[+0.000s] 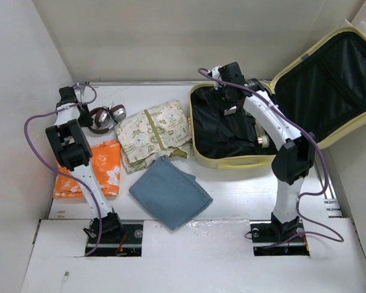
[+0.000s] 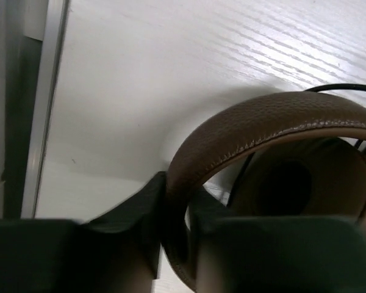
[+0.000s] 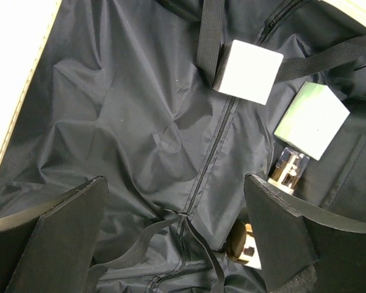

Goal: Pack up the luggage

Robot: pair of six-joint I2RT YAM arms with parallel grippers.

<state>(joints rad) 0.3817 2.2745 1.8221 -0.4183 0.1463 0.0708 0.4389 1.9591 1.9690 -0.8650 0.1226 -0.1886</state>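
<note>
Two grippers: the left gripper (image 2: pixel 177 207) has its fingers on either side of the brown band of the headphones (image 2: pixel 262 122) and looks pressed onto it. The right gripper (image 3: pixel 175 183) hangs spread wide and holds nothing.
Luggage: the luggage (image 1: pixel 229 162) lies open at the right of the table, with its lid tipped back to the right. A white box (image 3: pixel 249 71) and a green box (image 3: pixel 311 120) lie on the black lining.
Direction: the luggage is well to the right of the headphones, with the patterned cloth (image 1: pixel 155 131) between them.
Nearer arm: the left arm is at the headphones and the right arm is over the luggage.
Judgement: the carry probably runs rightward, over the cloth.
</note>
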